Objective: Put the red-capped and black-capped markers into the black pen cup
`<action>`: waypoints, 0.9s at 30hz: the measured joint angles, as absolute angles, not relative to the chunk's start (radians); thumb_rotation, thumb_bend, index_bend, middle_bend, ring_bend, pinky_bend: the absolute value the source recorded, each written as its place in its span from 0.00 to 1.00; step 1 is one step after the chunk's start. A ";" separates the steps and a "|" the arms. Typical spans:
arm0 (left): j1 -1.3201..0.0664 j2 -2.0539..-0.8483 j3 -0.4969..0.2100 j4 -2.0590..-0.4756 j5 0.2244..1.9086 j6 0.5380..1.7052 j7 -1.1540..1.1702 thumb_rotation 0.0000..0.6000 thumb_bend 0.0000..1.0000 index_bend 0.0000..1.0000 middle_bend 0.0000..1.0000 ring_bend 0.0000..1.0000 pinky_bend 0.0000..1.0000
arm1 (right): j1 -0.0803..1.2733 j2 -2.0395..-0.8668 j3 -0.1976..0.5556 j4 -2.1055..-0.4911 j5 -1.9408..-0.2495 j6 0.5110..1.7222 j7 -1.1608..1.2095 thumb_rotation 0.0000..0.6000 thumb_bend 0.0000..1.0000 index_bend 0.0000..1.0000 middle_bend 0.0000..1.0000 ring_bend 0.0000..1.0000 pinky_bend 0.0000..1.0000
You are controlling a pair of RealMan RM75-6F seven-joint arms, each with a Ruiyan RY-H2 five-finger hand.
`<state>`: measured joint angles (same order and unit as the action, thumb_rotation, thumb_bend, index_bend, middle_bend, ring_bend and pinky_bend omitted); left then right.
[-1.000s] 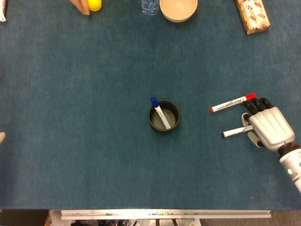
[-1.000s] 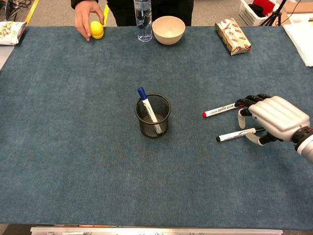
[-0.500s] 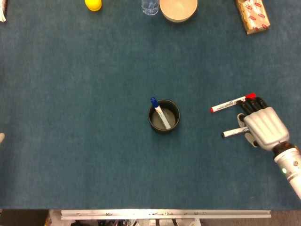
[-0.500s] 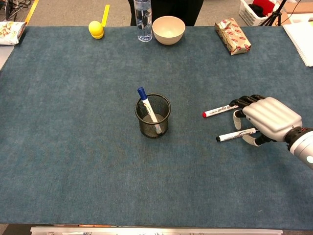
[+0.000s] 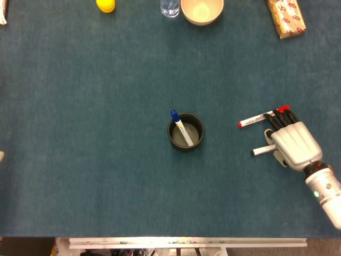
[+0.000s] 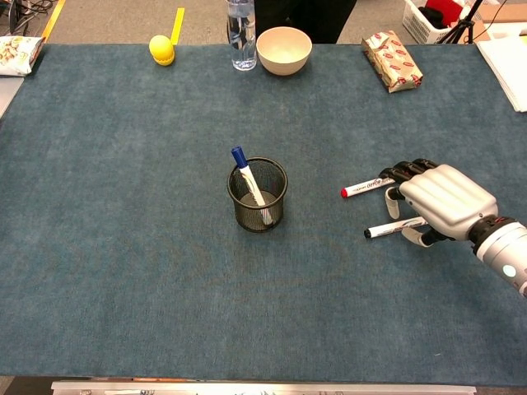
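- Seen from the head view, the right hand (image 5: 292, 143) lies palm-down over the cap ends of two markers near the right edge of the tabletop (image 5: 96, 176); whether its fingers have closed on either one cannot be told, since the back of the hand hides them.
- Just beyond the fingertips, the red-capped marker (image 5: 257, 119) shows its red cap and points its white barrel toward the middle, so it seems placed for a sideways pick.
- Nearer the front edge, the black-capped marker (image 5: 261, 151) lies roughly parallel, its cap end hidden under the hand.
- At the middle of the tabletop stands the black pen cup (image 5: 186, 132), upright, with a blue-capped marker (image 5: 179, 126) leaning inside; neither task marker is in it yet.
- From the chest view, the same right hand (image 6: 440, 202) sits low, its dark fingers arched over the red-capped marker (image 6: 366, 186) and its thumb down beside the black-capped marker (image 6: 391, 229), a posture that looks like the start of a grasp.
- Well apart from both markers, the mesh black pen cup (image 6: 258, 195) waits with its mouth open upward.
- Along the far edge sit a yellow object (image 6: 161, 49), a water bottle (image 6: 240, 29), a bowl (image 6: 283, 49) and a wrapped packet (image 6: 393, 60).
- The head view shows only a tip of the left hand, at its left edge.
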<state>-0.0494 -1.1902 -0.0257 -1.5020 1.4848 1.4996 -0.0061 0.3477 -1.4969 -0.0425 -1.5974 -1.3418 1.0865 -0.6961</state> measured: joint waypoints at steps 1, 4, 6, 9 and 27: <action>-0.049 -1.190 -0.026 -1.502 1.485 1.500 -0.007 1.00 0.09 0.46 0.45 0.40 0.55 | 0.348 -1.499 -0.043 -1.597 -1.339 1.086 -0.699 1.00 0.25 0.50 0.14 0.09 0.11; -0.049 -1.190 -0.026 -1.501 1.485 1.500 -0.008 1.00 0.09 0.46 0.45 0.40 0.55 | 0.349 -1.506 -0.044 -1.594 -1.337 1.089 -0.706 1.00 0.25 0.48 0.13 0.08 0.10; -0.049 -1.190 -0.026 -1.500 1.485 1.499 -0.009 1.00 0.09 0.46 0.45 0.40 0.55 | 0.349 -1.510 -0.045 -1.592 -1.336 1.092 -0.707 1.00 0.25 0.47 0.12 0.07 0.09; -0.049 -1.191 -0.026 -1.499 1.485 1.498 -0.009 1.00 0.09 0.46 0.45 0.40 0.55 | 0.349 -1.517 -0.047 -1.587 -1.337 1.097 -0.707 1.00 0.25 0.46 0.12 0.07 0.09; -0.045 -1.190 -0.028 -1.493 1.482 1.501 -0.020 1.00 0.09 0.46 0.45 0.40 0.55 | 0.356 -1.543 -0.059 -1.561 -1.353 1.102 -0.700 1.00 0.25 0.45 0.11 0.07 0.09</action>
